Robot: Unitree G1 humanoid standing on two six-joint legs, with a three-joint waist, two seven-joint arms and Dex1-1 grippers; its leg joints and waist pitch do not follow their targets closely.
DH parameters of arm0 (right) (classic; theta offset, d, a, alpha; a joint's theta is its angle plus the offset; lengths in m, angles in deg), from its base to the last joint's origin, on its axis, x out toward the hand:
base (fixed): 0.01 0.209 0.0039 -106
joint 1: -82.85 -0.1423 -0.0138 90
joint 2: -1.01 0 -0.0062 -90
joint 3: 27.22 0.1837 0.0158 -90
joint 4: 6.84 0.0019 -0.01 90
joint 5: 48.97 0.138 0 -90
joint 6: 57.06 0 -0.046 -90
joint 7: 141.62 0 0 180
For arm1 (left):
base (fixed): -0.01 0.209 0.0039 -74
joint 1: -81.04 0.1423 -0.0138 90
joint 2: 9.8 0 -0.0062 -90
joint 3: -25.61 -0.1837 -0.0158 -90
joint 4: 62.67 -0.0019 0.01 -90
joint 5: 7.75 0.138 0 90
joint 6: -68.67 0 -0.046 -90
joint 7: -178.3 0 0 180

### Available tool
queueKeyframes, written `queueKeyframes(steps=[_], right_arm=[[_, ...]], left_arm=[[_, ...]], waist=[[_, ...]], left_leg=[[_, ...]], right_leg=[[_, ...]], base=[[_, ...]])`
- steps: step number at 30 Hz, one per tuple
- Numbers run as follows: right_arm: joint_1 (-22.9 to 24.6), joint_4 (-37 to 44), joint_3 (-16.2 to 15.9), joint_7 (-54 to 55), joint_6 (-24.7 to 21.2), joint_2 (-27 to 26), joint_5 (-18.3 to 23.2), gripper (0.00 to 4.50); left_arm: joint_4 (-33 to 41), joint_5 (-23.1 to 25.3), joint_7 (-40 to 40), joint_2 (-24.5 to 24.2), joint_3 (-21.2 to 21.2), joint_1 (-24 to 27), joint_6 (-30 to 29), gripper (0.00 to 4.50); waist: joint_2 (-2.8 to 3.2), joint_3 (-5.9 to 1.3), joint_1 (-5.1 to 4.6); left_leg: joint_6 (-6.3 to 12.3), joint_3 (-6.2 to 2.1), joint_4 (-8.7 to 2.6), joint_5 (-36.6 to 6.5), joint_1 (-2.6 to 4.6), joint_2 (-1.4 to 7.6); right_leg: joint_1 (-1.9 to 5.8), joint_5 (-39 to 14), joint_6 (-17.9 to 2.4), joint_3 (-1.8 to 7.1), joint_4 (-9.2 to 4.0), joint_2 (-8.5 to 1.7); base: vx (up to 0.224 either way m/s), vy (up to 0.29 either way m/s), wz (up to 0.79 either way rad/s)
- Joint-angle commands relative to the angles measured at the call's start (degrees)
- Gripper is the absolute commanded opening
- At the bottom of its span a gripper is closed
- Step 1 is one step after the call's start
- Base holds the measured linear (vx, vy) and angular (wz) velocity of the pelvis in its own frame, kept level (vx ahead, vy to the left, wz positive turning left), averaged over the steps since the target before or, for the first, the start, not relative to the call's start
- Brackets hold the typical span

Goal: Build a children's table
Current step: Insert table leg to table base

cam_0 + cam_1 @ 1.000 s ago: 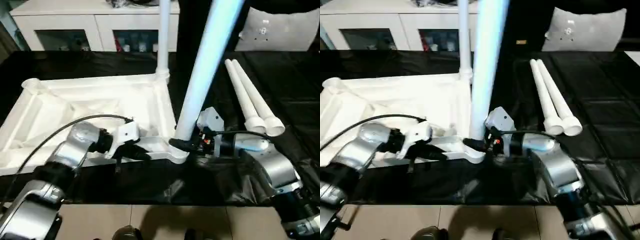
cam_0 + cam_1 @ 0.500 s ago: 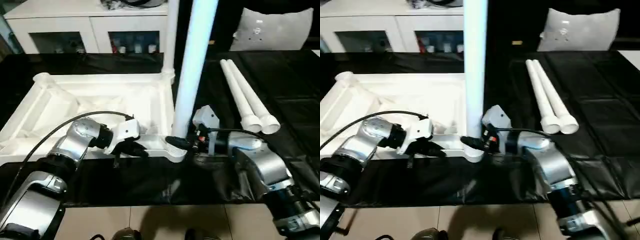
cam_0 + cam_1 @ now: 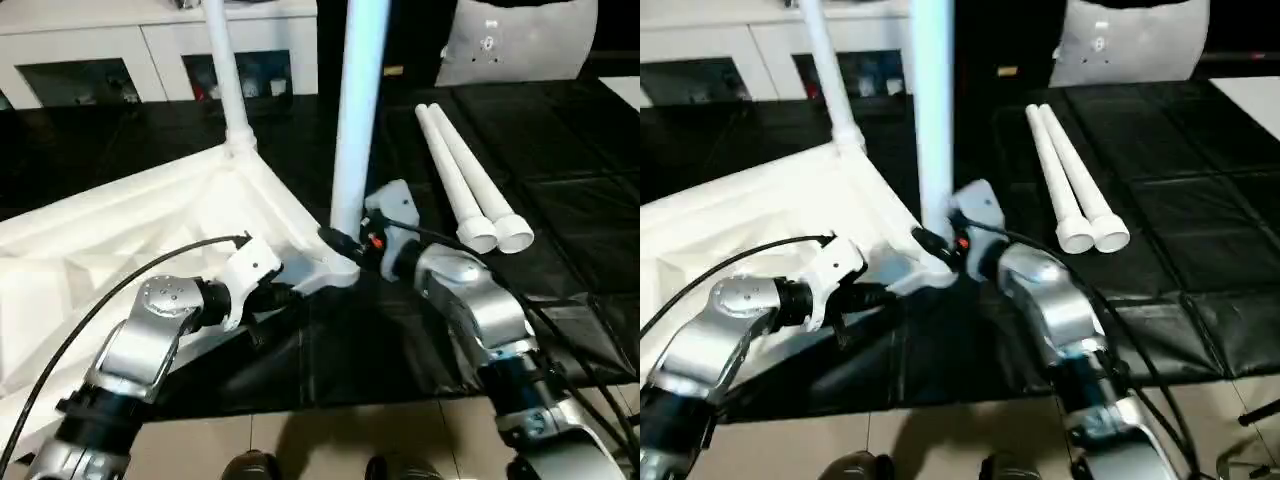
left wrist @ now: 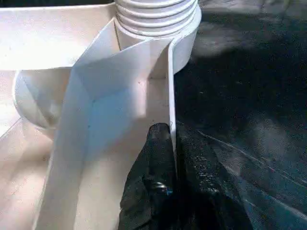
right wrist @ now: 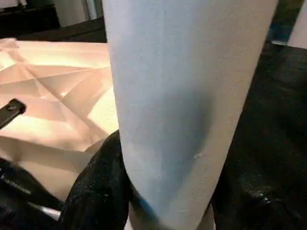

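Observation:
The white table top (image 3: 120, 235) lies upside down on the black-covered surface, turned at an angle. One white leg (image 3: 225, 80) stands in its far corner socket. A second leg (image 3: 358, 110) stands upright in the near corner socket (image 3: 335, 270). My right gripper (image 3: 342, 240) is shut on the base of this leg, with black fingers (image 5: 96, 187) on either side of the tube. My left gripper (image 3: 272, 296) is shut on the top's rim (image 4: 170, 96) beside that socket, one finger (image 4: 158, 153) pressed against the rim wall. Two loose legs (image 3: 465, 175) lie side by side to the right.
A white cabinet (image 3: 150, 40) stands at the back, and a pale cushion (image 3: 515, 40) at the back right. The black cover (image 3: 570, 160) spreads to the right of the loose legs. The work surface ends at a tiled floor (image 3: 330, 440) in front.
The table top has swung round from square-on to diagonal, its far leg shifting left. The held leg now stands more upright. Both grippers kept their hold. The camera also shifted.

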Motion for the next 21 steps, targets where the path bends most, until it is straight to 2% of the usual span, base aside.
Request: queueKeyframes(steps=[1, 2, 4, 7, 9, 10, 11, 13, 15, 16, 19, 21], right_arm=[[1.0, -7.1, 0.7, 3.0, -4.5, -0.1, -1.7, 1.88], [0.8, -7.5, 0.5, 2.8, -4.4, -0.2, -1.8, 1.88], [0.7, -8.0, 0.1, 2.4, -4.6, -0.6, -1.8, 1.88], [0.6, -8.2, -0.2, 2.5, -4.6, -0.8, -2.0, 1.88], [0.6, -8.3, 0.0, 2.5, -4.4, -1.0, -1.9, 1.88], [0.5, -8.6, 0.3, 2.5, -4.0, -1.1, -1.7, 2.23], [0.5, -8.8, 0.4, 2.7, -3.8, -1.2, -1.7, 2.23], [0.4, -9.3, 0.7, 2.7, -2.9, -1.1, -1.8, 2.61], [0.3, -9.4, 0.8, 2.6, -2.6, -1.1, -1.9, 2.64], [0.6, -9.5, 0.7, 2.2, -0.5, -0.6, -2.5, 2.79], [0.9, -9.4, 0.6, 2.3, 0.5, -0.2, -3.1, 3.07], [1.5, -9.1, 0.4, 1.6, 1.9, 0.6, -3.8, 3.20]], left_arm=[[8.6, -2.4, 1.4, 1.2, -2.5, -0.2, -1.4, 0.00], [9.8, -2.6, 0.9, 1.2, -2.9, 0.0, -2.6, 0.00], [11.9, -1.8, -0.9, 1.6, -4.1, 0.2, -5.1, 0.00], [12.4, -0.7, -2.2, 1.2, -4.6, 0.3, -5.9, 0.00], [12.1, -0.5, -2.2, 1.0, -4.5, 0.2, -5.7, 0.00], [11.7, -0.3, -2.2, 0.8, -4.1, 0.0, -5.7, 0.00], [11.6, -0.4, -2.3, 0.8, -4.0, -0.1, -5.9, 0.00], [10.8, -0.4, -2.4, 0.2, -3.4, -0.6, -5.6, 0.00], [10.7, -0.7, -2.6, -0.1, -3.3, -0.9, -5.7, 0.00], [9.4, -1.0, -2.7, -0.8, -2.9, -1.4, -4.7, 0.00], [8.6, -1.4, -2.5, -0.9, -2.5, -1.7, -4.0, 0.00], [7.1, -2.0, -1.9, -1.0, -1.9, -2.4, -2.8, 0.00]], waist=[[-0.18, -3.28, 0.02], [0.03, -3.24, 0.07], [-0.20, -3.38, -0.16], [-0.33, -3.54, -0.36], [-0.26, -3.54, -0.33], [-0.22, -3.51, -0.37], [-0.22, -3.47, -0.40], [0.03, -3.38, -0.47], [0.01, -3.40, -0.30], [0.14, -3.81, -0.02], [0.07, -4.03, 0.15], [0.32, -4.33, 0.51]], left_leg=[[2.03, -0.89, -4.66, -15.1, -0.56, 2.72], [2.18, -0.83, -4.76, -14.7, -0.55, 2.76], [2.44, -0.74, -4.80, -13.6, -0.57, 3.02], [3.57, -0.29, -4.64, -11.2, -0.41, 2.84], [3.84, -0.23, -4.67, -10.8, -0.31, 2.85], [3.86, -0.21, -4.72, -10.9, -0.26, 2.89], [3.80, -0.22, -4.77, -11.0, -0.26, 2.92], [3.23, -0.25, -4.88, -12.8, -0.04, 3.00], [2.76, -0.20, -4.91, -13.0, 0.20, 3.04], [2.76, -0.06, -4.60, -11.5, 0.24, 3.04], [3.63, -0.07, -4.58, -8.4, -0.02, 3.13], [3.98, 0.10, -4.28, -6.9, 0.01, 3.04]], right_leg=[[2.78, -22.4, -8.7, 4.06, -6.10, -4.90], [2.69, -22.0, -8.7, 4.07, -6.25, -4.81], [2.67, -18.9, -9.5, 4.17, -5.96, -4.70], [2.80, -14.8, -10.7, 4.25, -5.94, -4.58], [2.83, -14.9, -10.7, 4.21, -6.08, -4.64], [2.81, -15.1, -10.6, 4.22, -6.16, -4.61], [2.80, -15.3, -10.6, 4.21, -6.18, -4.60], [2.63, -17.2, -10.4, 4.34, -6.33, -4.57], [2.46, -17.5, -10.5, 4.49, -6.49, -4.57], [2.61, -14.7, -10.9, 4.65, -6.27, -4.60], [2.77, -8.1, -12.4, 4.62, -5.46, -4.28], [2.73, -5.3, -13.3, 4.66, -5.22, -4.33]], base=[[0.000, 0.000, 0.00], [0.000, 0.000, 0.00], [0.000, 0.000, 0.00], [0.000, 0.000, 0.00], [0.000, 0.000, 0.00], [0.000, 0.000, 0.00], [0.000, 0.000, 0.00], [0.000, 0.000, 0.00], [0.000, 0.000, 0.00], [0.000, 0.000, 0.00], [0.000, 0.000, 0.00], [0.000, 0.000, 0.00]])
